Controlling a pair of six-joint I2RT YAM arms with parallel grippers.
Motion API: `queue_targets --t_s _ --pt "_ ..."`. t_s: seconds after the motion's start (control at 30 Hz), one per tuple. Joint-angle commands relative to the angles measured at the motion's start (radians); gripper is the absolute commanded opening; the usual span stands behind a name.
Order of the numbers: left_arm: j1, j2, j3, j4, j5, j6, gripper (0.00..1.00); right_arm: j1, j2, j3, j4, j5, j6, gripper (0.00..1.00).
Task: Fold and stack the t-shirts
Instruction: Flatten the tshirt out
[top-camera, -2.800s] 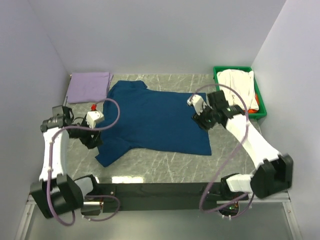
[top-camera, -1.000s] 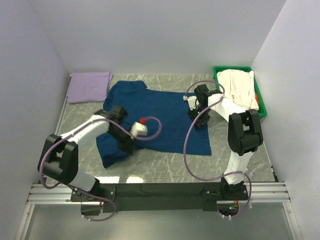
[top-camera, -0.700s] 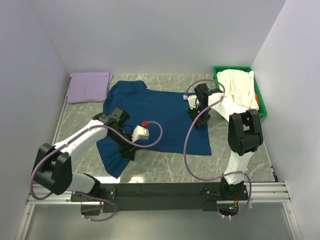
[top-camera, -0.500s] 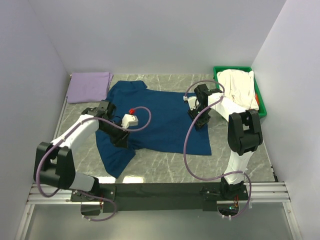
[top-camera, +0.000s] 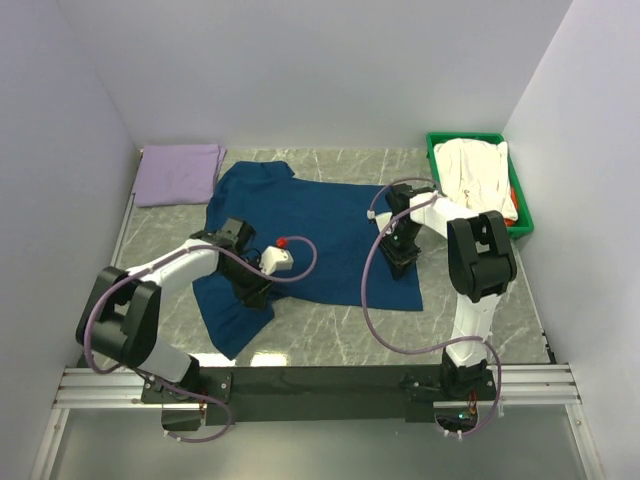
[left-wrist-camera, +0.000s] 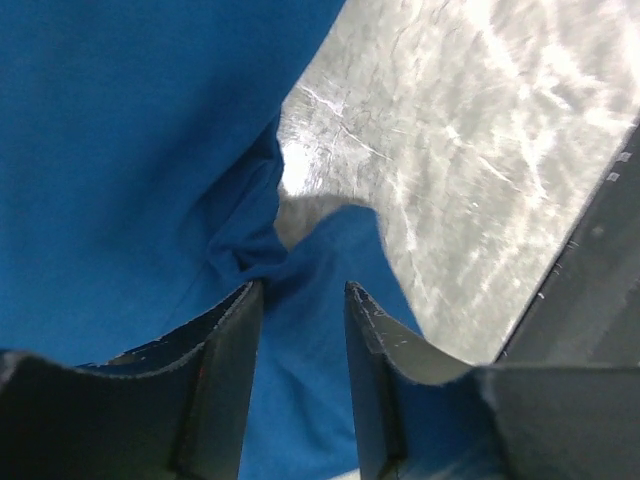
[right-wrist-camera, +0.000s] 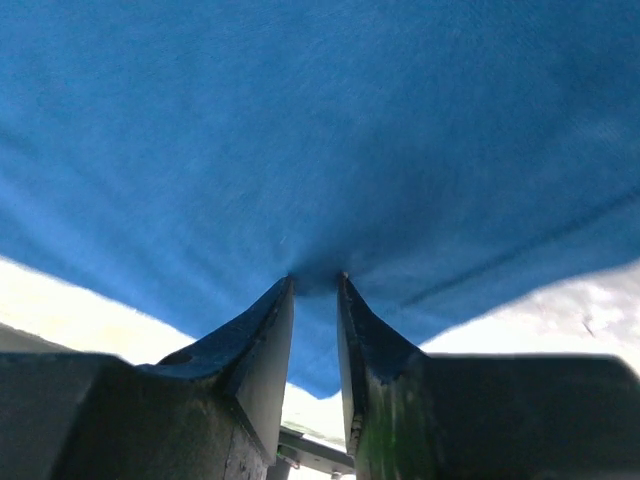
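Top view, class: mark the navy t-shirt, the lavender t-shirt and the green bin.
navy t-shirt (top-camera: 330, 215): top external view, middle of its body.
lavender t-shirt (top-camera: 178, 173): top external view, centre of the cloth.
green bin (top-camera: 466, 135): top external view, its far rim.

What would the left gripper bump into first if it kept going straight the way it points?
The navy t-shirt. The left gripper points at the bunched crease where sleeve meets body, with the table just beyond. It may already touch the cloth; depth is hard to judge.
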Motion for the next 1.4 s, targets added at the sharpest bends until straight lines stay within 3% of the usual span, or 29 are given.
queue_targets --t_s 0.0,0.23,0.43,0.6,0.67,0.73,0.83,1.03,1.37 --pt "-0.045 0.04 -0.038 0.107 -0.088 -0.078 0.43 0.002 0.046 0.019 0.028 0.03 0.031 0.31" --pt "-0.165 0.069 -0.085 0.109 -0.151 -0.037 0.29 -0.008 0.125 0.107 0.061 0.112 0.061 0.25" --pt "-0.223 -0.026 -0.129 -0.106 -0.033 0.184 0.24 -0.048 0.154 0.159 0.074 0.158 0.081 0.22" --pt "-0.222 -0.067 -0.138 -0.193 -0.06 0.296 0.24 -0.076 0.097 0.185 0.049 0.126 0.071 0.21" --pt "-0.222 -0.072 -0.115 -0.223 -0.054 0.33 0.28 -0.077 0.07 0.19 0.025 0.123 0.057 0.21" --pt "-0.219 -0.078 -0.092 -0.249 -0.047 0.322 0.38 -0.079 0.051 0.19 -0.009 0.1 0.04 0.22" --pt "-0.179 -0.115 -0.023 -0.275 -0.007 0.282 0.45 -0.081 -0.025 0.144 -0.05 0.086 0.005 0.26" --pt "-0.018 -0.146 0.098 -0.264 0.082 0.178 0.48 -0.081 -0.182 -0.002 -0.072 0.081 -0.02 0.34" --pt "0.079 -0.138 0.014 -0.075 0.021 0.038 0.49 -0.125 -0.222 -0.198 -0.017 0.107 0.052 0.4"
